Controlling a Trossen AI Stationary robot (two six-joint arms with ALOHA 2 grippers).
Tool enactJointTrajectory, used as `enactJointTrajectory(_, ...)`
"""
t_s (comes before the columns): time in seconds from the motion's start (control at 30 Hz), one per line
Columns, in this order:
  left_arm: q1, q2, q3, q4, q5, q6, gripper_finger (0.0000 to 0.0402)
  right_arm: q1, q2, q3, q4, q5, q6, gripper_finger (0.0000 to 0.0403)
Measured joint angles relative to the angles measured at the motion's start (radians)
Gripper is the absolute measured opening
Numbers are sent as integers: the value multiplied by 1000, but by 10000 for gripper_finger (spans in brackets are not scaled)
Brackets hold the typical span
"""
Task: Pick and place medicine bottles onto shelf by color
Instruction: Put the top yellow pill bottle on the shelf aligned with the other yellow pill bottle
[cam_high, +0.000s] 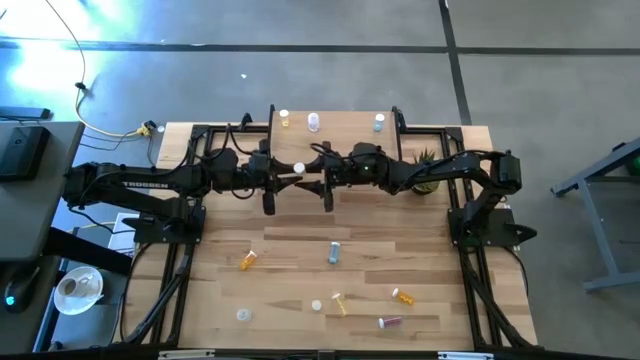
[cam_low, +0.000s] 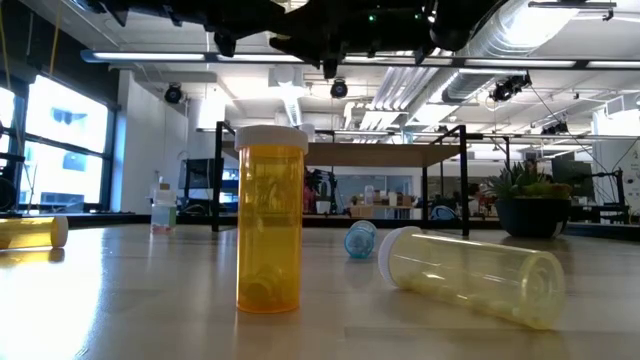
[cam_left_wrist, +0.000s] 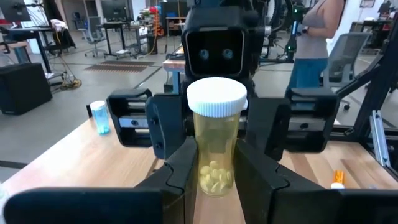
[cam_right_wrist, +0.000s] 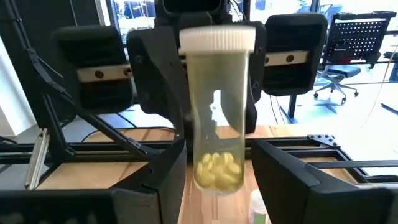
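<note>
A pale yellow medicine bottle (cam_left_wrist: 216, 140) with a white cap (cam_high: 298, 168) stands upright in the air between my two grippers, just in front of the shelf (cam_high: 340, 118). My left gripper (cam_high: 292, 172) is shut on it. My right gripper (cam_high: 308, 172) faces it from the right. Its open fingers (cam_right_wrist: 168, 180) stand on either side of the bottle (cam_right_wrist: 217, 112), with a narrow gap showing on each side. Three bottles stand on the shelf top: a yellow one (cam_high: 285, 118), a clear one (cam_high: 314, 122) and a blue one (cam_high: 378, 122). My left gripper pinches the bottle's lower body (cam_left_wrist: 205, 163) between its two fingers (cam_left_wrist: 180, 171). The fingers come level from the table's left. The bottle stands upright, cap up, lifted clear of the table, with pale pills at its bottom.
Several bottles lie or stand on the near half of the table: an orange one (cam_high: 247, 260), a blue-grey one (cam_high: 334, 252), a yellow one (cam_high: 341, 303), another orange one (cam_high: 404, 296) and a pinkish-red one (cam_high: 389, 322). A potted plant (cam_high: 428, 180) stands under my right arm.
</note>
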Motion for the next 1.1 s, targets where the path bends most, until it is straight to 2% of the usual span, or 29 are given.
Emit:
enactJointTrajectory(0.27,0,0,0,-36,-28,4,78,0,0,0,0,5,9,169)
enactJointTrajectory(0.53,0,0,0,-38,-43,2,78,-2,-2,0,-16,5,11,115)
enactJointTrajectory(0.67,0,0,-1,-38,-49,2,78,-3,-2,0,-21,12,3,101)
enactJointTrajectory(0.9,0,1,-1,-56,-42,-4,86,-3,-2,1,-49,10,4,98)
enactJointTrajectory(1.1,0,0,-1,-104,-43,-4,114,-3,-2,1,-90,8,7,98)
